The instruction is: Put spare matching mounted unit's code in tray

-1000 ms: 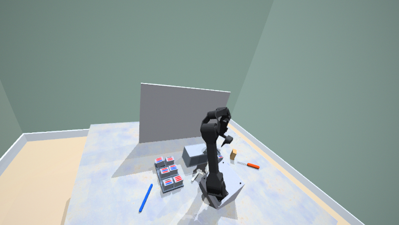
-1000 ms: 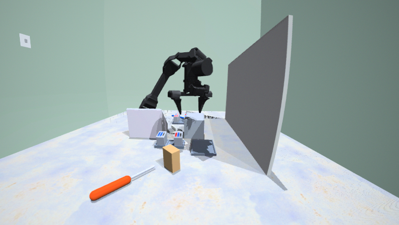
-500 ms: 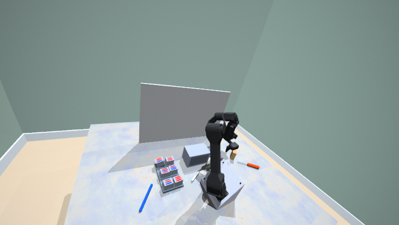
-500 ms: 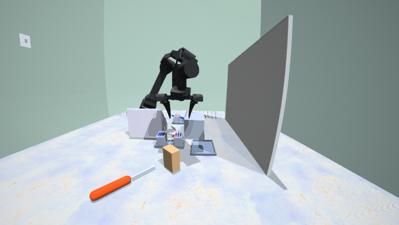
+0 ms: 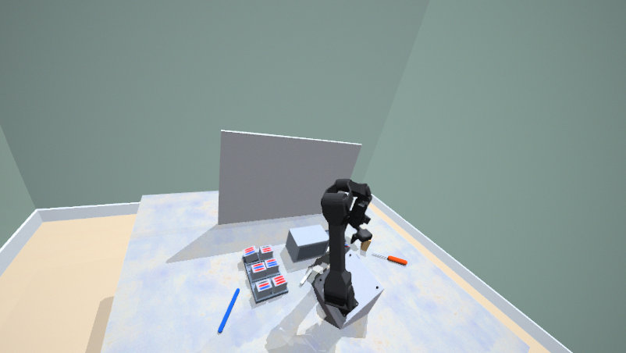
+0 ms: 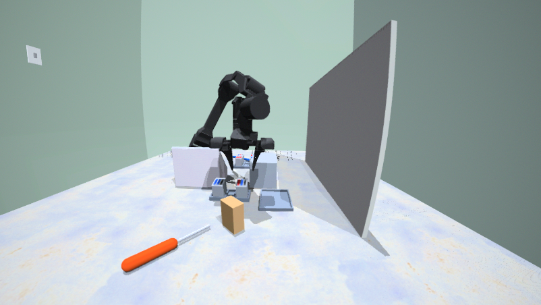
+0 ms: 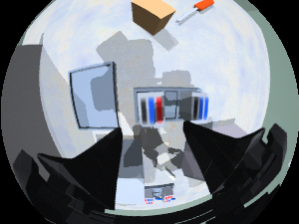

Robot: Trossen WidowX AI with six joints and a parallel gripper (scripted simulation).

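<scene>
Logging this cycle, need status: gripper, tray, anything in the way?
Gripper open, nothing held, above the rack with two spares. Tray empty. Tan block near rack, clear of tray.

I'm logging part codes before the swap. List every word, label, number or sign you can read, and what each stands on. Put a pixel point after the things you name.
No words, letters or numbers can be read.
Left block (image 7: 151, 110) in the wrist view: black, blue and red stripes, a bit blurred.
Right block (image 7: 200, 108): dark and blue stripes, blurred.
Six blocks on the rack (image 5: 272, 296): red and blue stripes, no lettering.
Tray (image 6: 275, 208) (image 7: 95, 127): no text seen.
</scene>
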